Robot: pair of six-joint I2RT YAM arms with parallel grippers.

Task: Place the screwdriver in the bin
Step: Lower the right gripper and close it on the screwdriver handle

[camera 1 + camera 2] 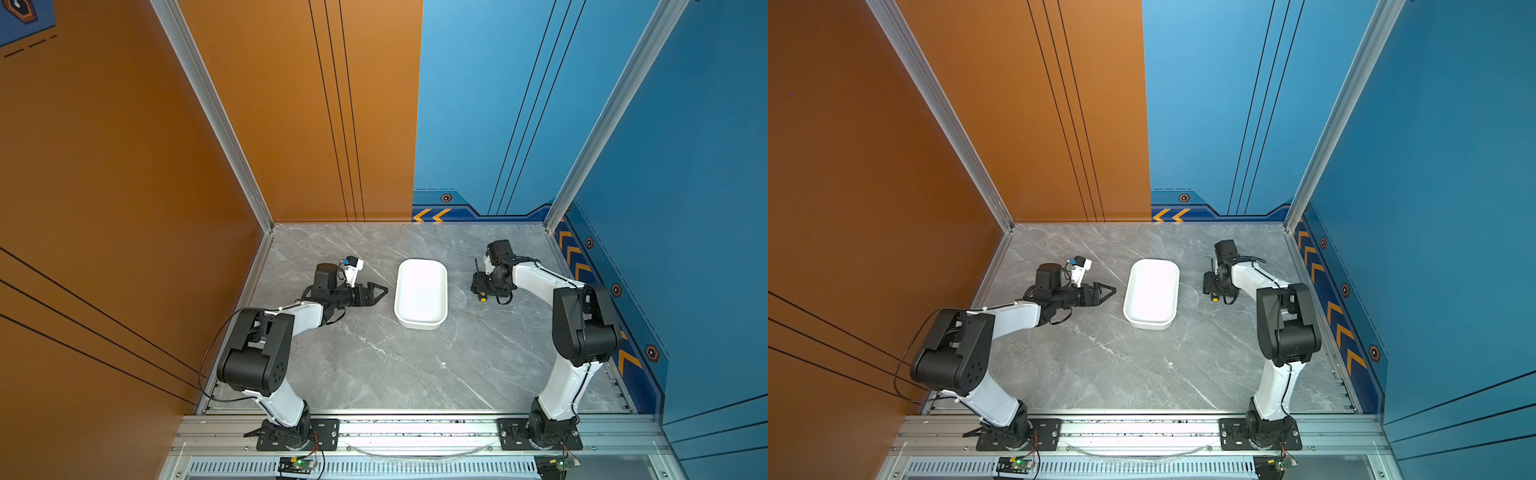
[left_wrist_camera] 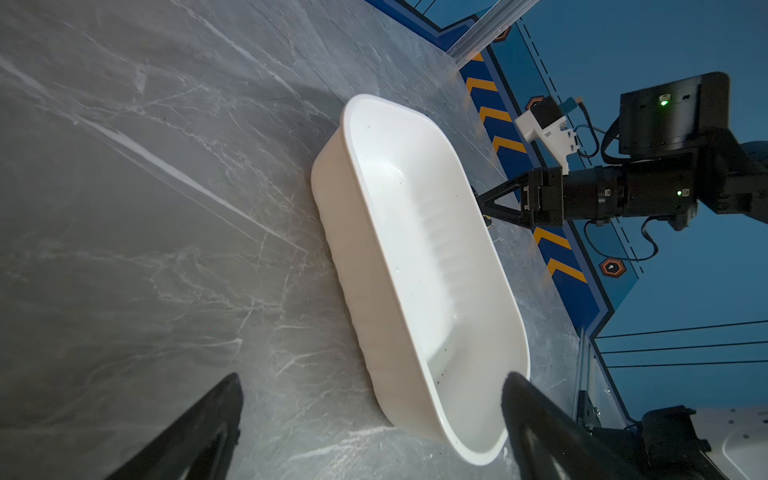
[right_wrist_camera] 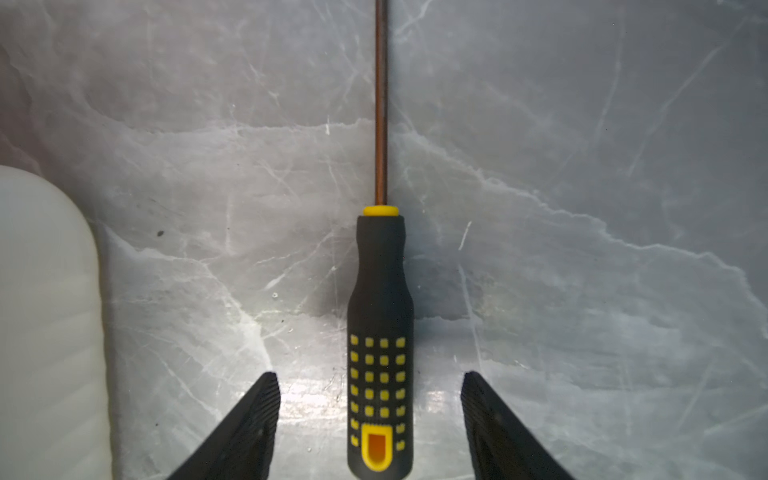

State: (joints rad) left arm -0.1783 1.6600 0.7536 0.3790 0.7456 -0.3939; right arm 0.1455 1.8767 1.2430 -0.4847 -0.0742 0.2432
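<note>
The screwdriver lies flat on the grey marble table, its black handle with yellow dots nearest the wrist camera and its thin shaft pointing away. My right gripper is open and low over it, one finger on each side of the handle with a gap on both sides. In both top views that gripper hides most of the screwdriver; only its yellow end and shaft tip show. The bin, a white empty tub, stands just left of it. My left gripper is open, empty, beside the bin's left side.
An orange wall closes the left side and a blue wall the right and back right. An aluminium rail with both arm bases runs along the front. Bare marble lies in front of the bin.
</note>
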